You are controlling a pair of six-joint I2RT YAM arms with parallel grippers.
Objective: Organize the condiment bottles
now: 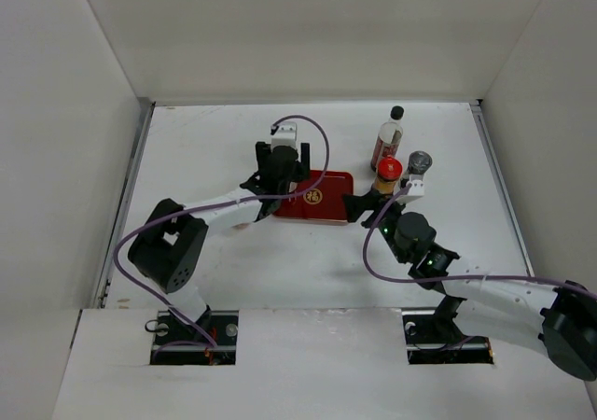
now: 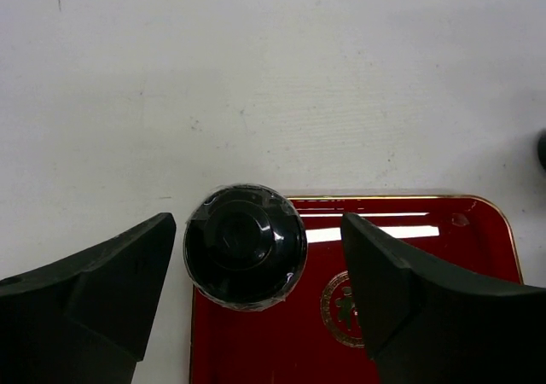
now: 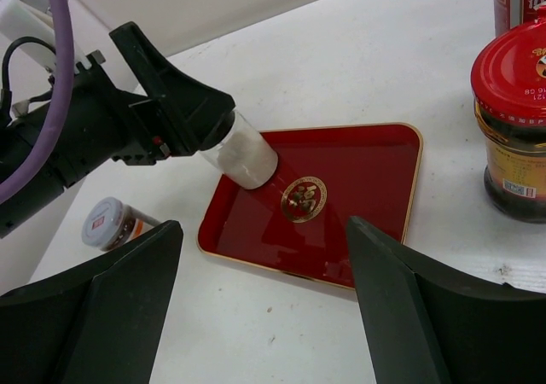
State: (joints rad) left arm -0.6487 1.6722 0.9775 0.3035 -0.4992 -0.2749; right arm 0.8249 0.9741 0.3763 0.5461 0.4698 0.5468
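A small white bottle with a black cap [image 2: 245, 245] stands in the far left corner of the red tray [image 2: 426, 264]. My left gripper [image 2: 258, 230] is straight above it, open, with a gap on each side of the cap. In the right wrist view the bottle's white body [image 3: 243, 154] pokes out below the left gripper's fingers [image 3: 171, 102]. My right gripper [image 3: 264, 239] hangs open and empty over the table just beside the tray's right edge. To the tray's right stand the tall clear bottle [image 1: 389, 138], the red-capped brown jar [image 1: 388, 173] and the grey-lidded shaker [image 1: 419, 163].
A white-lidded jar [image 3: 111, 222] sits on the table to the left of the tray [image 3: 358, 179], under the left arm. White walls close in the table at the back and both sides. The tray's gold emblem [image 3: 304, 198] lies bare in its middle.
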